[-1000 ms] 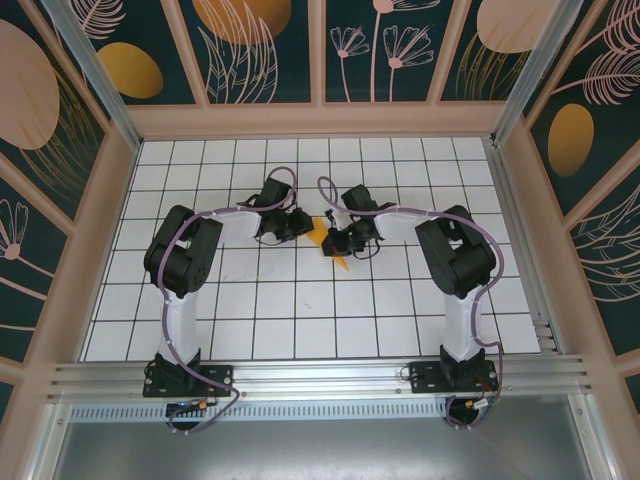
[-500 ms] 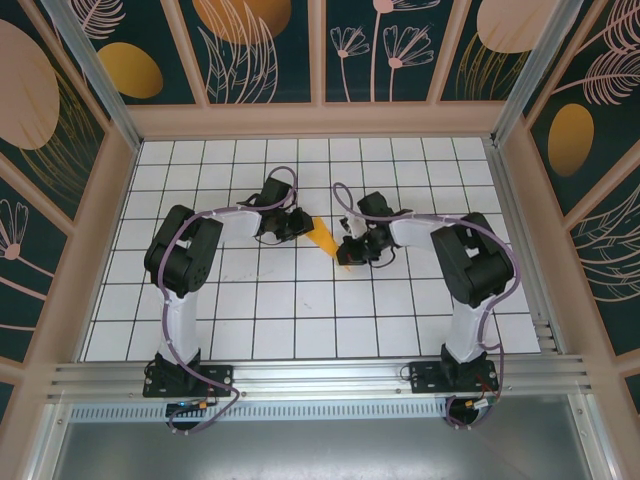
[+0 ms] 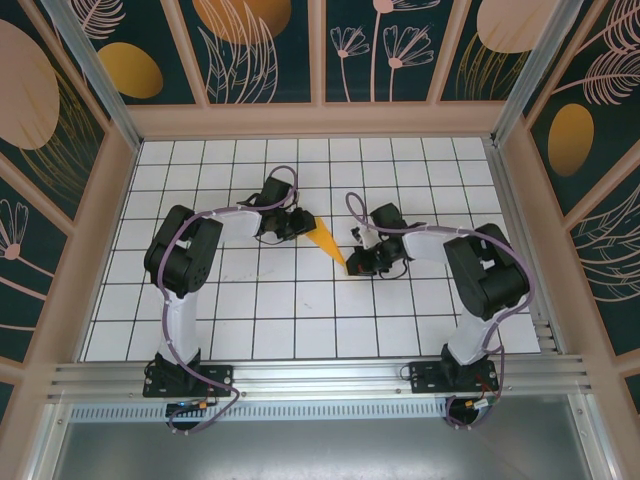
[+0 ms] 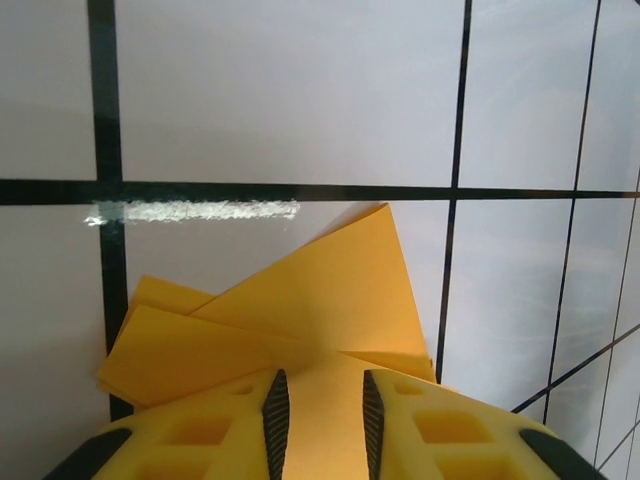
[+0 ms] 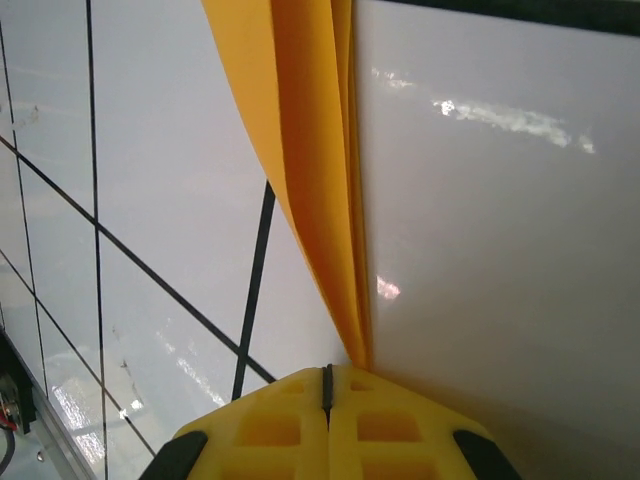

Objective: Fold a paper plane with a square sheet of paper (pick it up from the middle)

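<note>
Tabletop [image 3: 250,300], white and squared, spreads out under both my arms. On the left, my left arm bends in over the middle of it, and my left gripper [image 3: 299,223] sits at the wide, far end of the paper plane [image 3: 326,243]. From the left wrist, the left gripper [image 4: 318,385] has its yellow fingers [image 4: 200,425] a narrow gap apart, and orange-yellow paper shows flat in that gap. I cannot tell whether the pads touch it. Beyond the fingertips the paper plane [image 4: 320,290] fans out in overlapping layers over a crossing of black lines [image 4: 104,100]. One layer points up to a corner just below the horizontal line, and others spread off to the left.

From above, the plane shows as a narrow wedge. It slants from its broad end by my left gripper down and to the right to a sharp tip. My right gripper [image 3: 358,264] is at that tip, with my right arm curling in from the right. From the right wrist, the right gripper [image 5: 327,372] has its yellow fingers [image 5: 260,430] pressed together with only a thin seam between them. The pointed end of the paper plane [image 5: 310,150] reaches the fingertips just to the right of that seam. Its folded layers lead away from the fingers, edge on, widening toward the top of that view.
</note>
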`<state>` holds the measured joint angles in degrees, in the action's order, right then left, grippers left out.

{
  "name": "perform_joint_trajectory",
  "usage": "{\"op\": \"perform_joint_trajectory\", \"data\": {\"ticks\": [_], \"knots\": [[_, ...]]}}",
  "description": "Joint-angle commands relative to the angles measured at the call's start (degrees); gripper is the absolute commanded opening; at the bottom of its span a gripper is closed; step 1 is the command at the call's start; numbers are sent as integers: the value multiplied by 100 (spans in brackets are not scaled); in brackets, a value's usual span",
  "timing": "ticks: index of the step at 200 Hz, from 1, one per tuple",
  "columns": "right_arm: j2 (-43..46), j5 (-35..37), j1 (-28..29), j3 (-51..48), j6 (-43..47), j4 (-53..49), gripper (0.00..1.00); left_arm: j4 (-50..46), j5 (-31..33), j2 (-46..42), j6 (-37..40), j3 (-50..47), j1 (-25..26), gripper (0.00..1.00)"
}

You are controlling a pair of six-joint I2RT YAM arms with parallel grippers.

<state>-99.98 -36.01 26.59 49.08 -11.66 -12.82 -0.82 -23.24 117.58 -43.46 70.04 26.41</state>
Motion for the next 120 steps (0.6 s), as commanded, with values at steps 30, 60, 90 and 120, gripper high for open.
{"op": "perform_joint_trajectory", "data": {"ticks": [30, 60, 90, 120], "knots": [[1380, 736, -60, -253, -551, 692, 20, 197, 303, -841, -30, -285, -75, 41], [2120, 1878, -147, -536, -679, 958, 46, -79, 599, -1309, -117, -428, -28, 49], [2624, 2983, -299, -848, -724, 1276, 63, -674, 1439, -1562, -81, -388, 279, 56], [2865, 3325, -497, -1179, -706, 1704, 80, -885, 1865, -1482, -280, -382, 601, 60]]}}
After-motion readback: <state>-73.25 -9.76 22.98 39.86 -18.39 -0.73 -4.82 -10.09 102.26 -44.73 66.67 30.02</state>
